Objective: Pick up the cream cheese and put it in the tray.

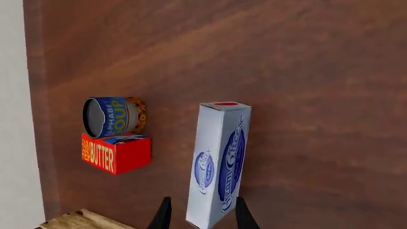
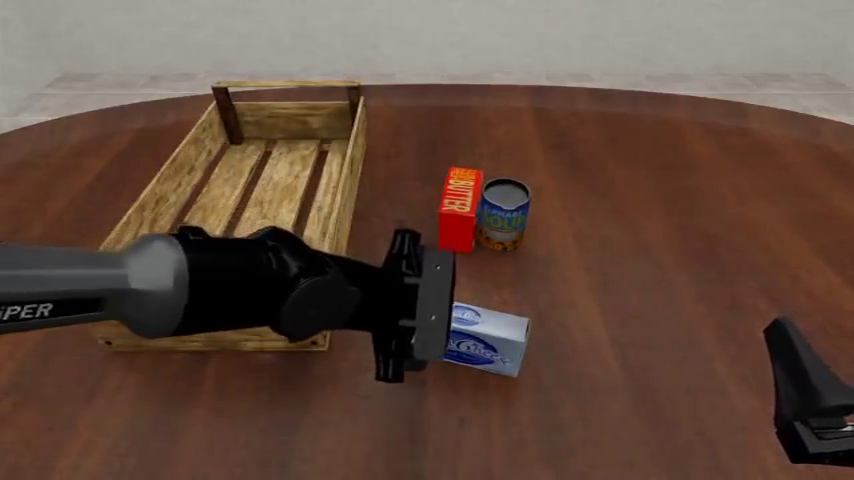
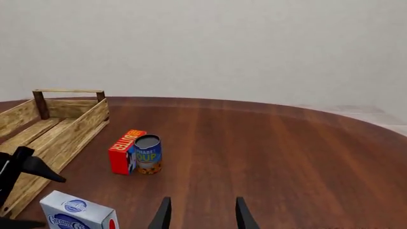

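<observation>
Cream cheese (image 2: 486, 338): pale blue-white box with dark blue oval logo, lower centre of the front frame, right of the tray and outside it. It rests on the surface.

Left gripper (image 1: 201, 215): jaws set either side of the near end of the cream cheese (image 1: 218, 160), still wide open, with a gap between the left fingertip and the box; not gripped yet. In the front view the arm comes in from the left edge and hides the jaws.

Tray (image 2: 342, 180): light-wood crate with slatted bottom, upper left of the front frame, bar handle at its far end.

Butter box (image 2: 461, 208): narrow, red, standing just above the cream cheese in the front frame.

Can (image 2: 505, 214): blue, upright, touching the butter box on its right.

Right gripper (image 3: 201, 215): lower right corner of the front frame, well apart from everything; jaws parted, holding nothing.

Surface (image 2: 667, 220): dark brown wood.
</observation>
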`<act>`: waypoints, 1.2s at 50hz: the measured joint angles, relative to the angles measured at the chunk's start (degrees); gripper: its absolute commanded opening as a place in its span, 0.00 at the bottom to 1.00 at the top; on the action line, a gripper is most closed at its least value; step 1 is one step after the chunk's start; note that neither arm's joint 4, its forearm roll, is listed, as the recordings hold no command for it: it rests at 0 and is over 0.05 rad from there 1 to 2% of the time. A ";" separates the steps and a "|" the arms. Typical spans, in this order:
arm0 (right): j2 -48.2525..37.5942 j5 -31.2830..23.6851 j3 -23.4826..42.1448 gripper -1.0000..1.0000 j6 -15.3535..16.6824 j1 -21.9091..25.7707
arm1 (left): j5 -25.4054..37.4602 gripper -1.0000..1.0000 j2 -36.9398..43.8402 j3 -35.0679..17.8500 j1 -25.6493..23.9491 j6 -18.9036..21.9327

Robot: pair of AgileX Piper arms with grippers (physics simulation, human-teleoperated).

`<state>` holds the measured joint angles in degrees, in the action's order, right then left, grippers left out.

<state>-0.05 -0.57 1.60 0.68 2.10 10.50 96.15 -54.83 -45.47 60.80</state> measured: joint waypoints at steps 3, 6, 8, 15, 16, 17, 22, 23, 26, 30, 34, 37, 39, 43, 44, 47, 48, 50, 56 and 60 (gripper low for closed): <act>0.01 0.21 -0.18 1.00 -0.09 -0.01 | -0.77 1.00 0.73 0.15 0.22 0.65; 0.01 0.32 -0.28 1.00 -0.19 -0.01 | -1.44 1.00 1.41 0.16 0.37 1.07; 0.01 0.26 -0.21 1.00 -0.24 -0.01 | -1.67 1.00 1.81 0.11 0.29 1.10; 0.00 -0.12 0.18 1.00 -0.42 -0.06 | -2.25 1.00 3.07 -0.21 -0.08 0.97; 0.00 -0.18 0.24 1.00 -0.45 -0.07 | -2.31 1.00 3.23 -0.27 -0.06 0.97; 0.00 -0.25 0.31 1.00 -0.48 -0.09 | -2.35 1.00 3.40 -0.36 0.02 0.98; 0.00 -0.53 0.57 1.00 -0.61 -0.10 | -2.45 1.00 4.04 -0.73 0.57 1.10; 0.00 -0.54 0.57 1.00 -0.63 -0.09 | -2.47 1.00 4.15 -0.79 0.68 1.11; 0.00 -0.56 0.57 1.00 -0.68 -0.06 | -2.62 1.00 4.47 -0.89 0.94 1.17; -0.01 -0.49 0.46 1.00 -0.73 -0.02 | -3.00 1.00 4.96 -0.89 1.19 1.28; -0.01 -0.43 0.35 1.00 -0.83 -0.08 | -3.32 1.00 5.44 -1.00 1.38 1.33; -0.01 -0.35 0.20 1.00 -0.88 -0.08 | -3.33 1.00 5.72 -1.23 1.45 1.26; 0.00 -0.29 0.09 1.00 -0.92 -0.05 | -3.26 1.00 5.86 -1.38 1.53 1.29; 0.01 -0.19 -0.08 1.00 -0.96 0.01 | -2.97 1.00 6.17 -1.86 1.68 1.17; 0.01 -0.17 -0.11 1.00 -0.97 0.01 | -2.92 1.00 6.27 -1.93 1.72 1.15; 0.02 -0.11 -0.20 1.00 -1.00 0.02 | -2.79 1.00 6.55 -2.13 1.82 1.10; 0.02 -0.10 -0.22 1.00 -1.00 0.02 | -2.76 1.00 6.66 -2.20 1.86 1.06; 0.02 -0.06 -0.28 1.00 -1.02 0.02 | -2.68 1.00 6.91 -2.35 1.90 0.94; 0.02 0.03 -0.41 1.00 -1.11 -0.06 | -2.15 1.00 7.60 -2.88 1.60 -0.03; 0.03 0.00 -0.41 1.00 -1.16 -0.10 | -1.99 1.00 8.02 -3.10 1.59 -0.43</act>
<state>-0.02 -0.57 1.20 -0.48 2.00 8.51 104.18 -57.93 -43.88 60.37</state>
